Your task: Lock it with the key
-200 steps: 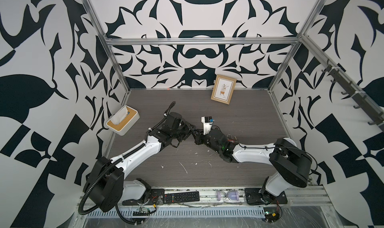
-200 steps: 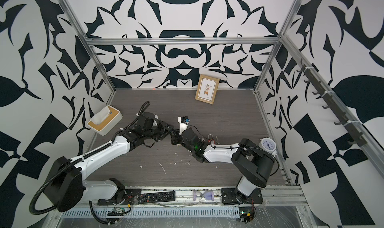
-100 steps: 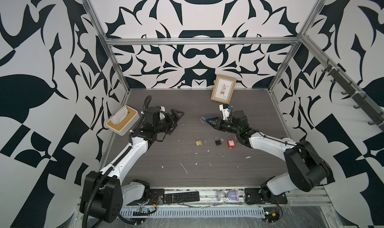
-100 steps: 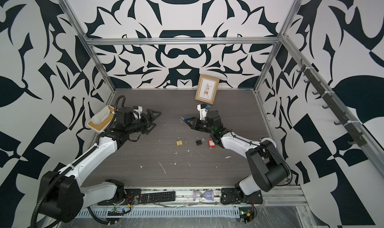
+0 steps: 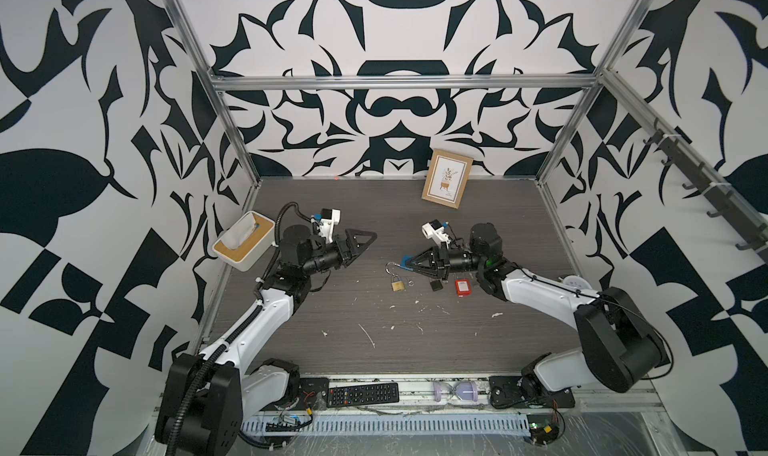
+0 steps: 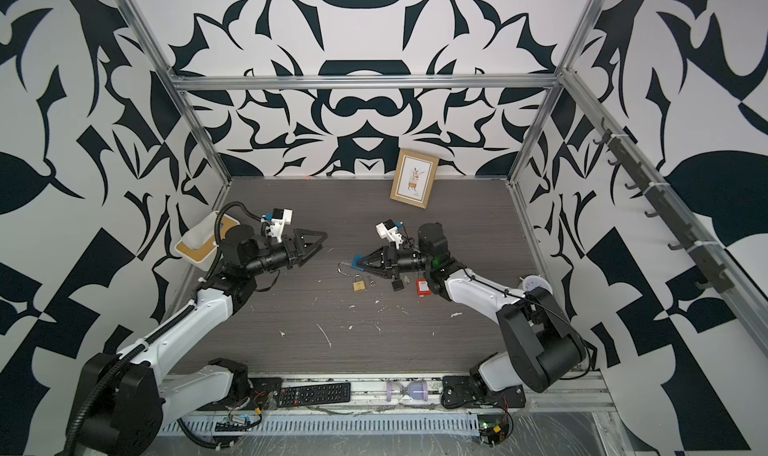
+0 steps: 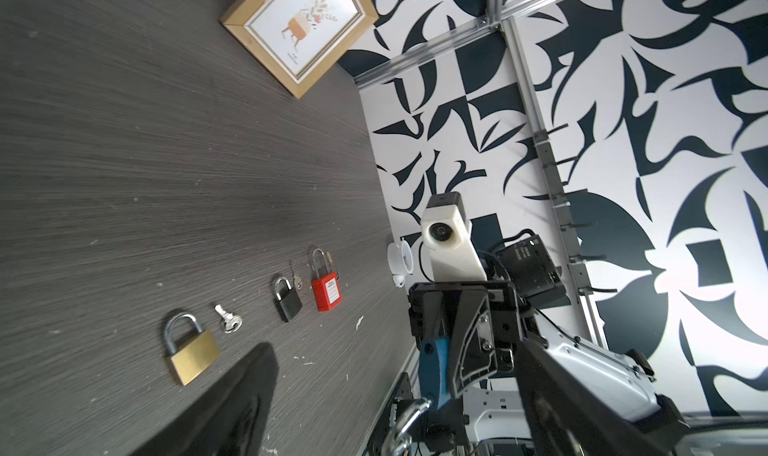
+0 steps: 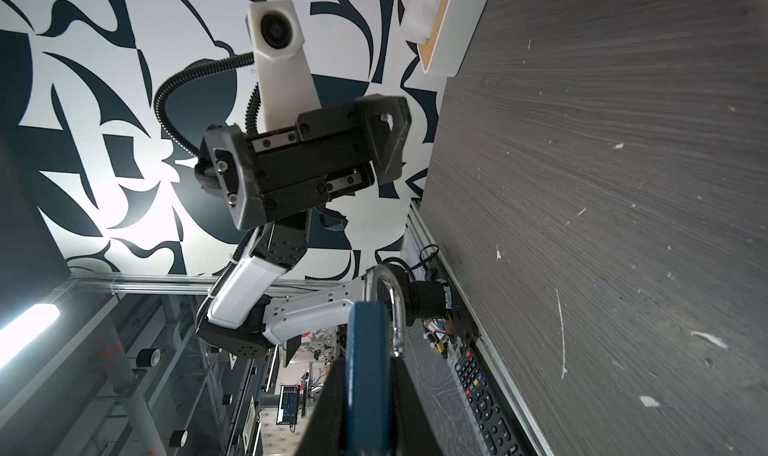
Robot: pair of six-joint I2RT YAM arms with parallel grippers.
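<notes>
While a blue padlock (image 8: pixel 368 350) was clamped in the right gripper (image 5: pixel 412 263), the left gripper (image 5: pixel 365 246) was observed spread wide, with nothing gripped.

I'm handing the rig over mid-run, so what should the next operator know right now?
Left gripper: open, empty, above the table.
Right gripper: shut on the blue padlock, shackle apparently open.
On the table: brass padlock, loose key beside it, black padlock, red padlock.
Done: blue padlock in hand. Left: pick up key, insert, lock.
</notes>
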